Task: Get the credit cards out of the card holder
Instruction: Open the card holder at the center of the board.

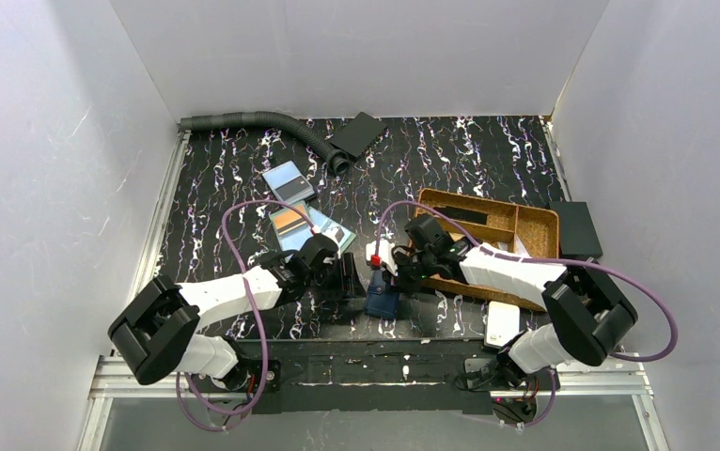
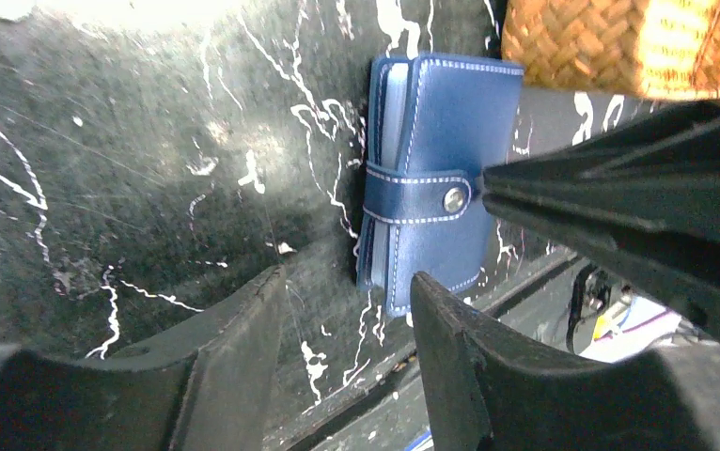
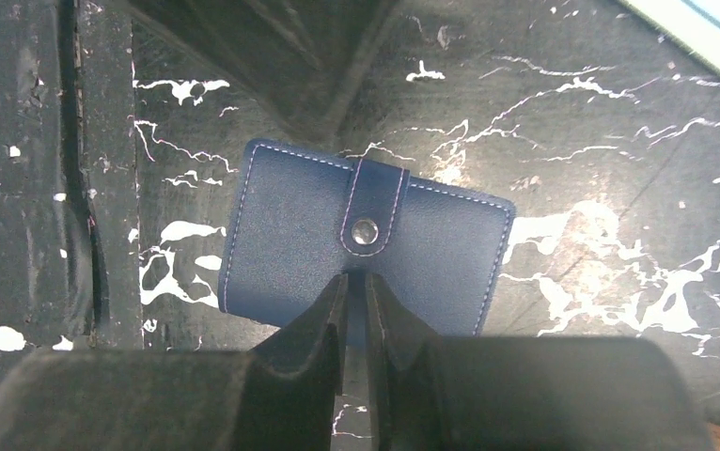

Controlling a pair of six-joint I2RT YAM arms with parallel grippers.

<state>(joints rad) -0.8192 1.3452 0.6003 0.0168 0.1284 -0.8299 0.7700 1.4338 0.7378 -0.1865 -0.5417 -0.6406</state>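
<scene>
On black white-veined tabletop (image 1: 488, 160), at right, brown woven tray (image 1: 537, 224). Slightly left of centre, loose light-blue, orange and teal plastic cards (image 1: 290, 224). Near centre, small navy leather card holder (image 1: 382, 299), strap snapped shut. On its edge by the strap, right gripper (image 3: 356, 284) clenched; just left, left gripper (image 2: 347, 315) released, fingers apart.
</scene>
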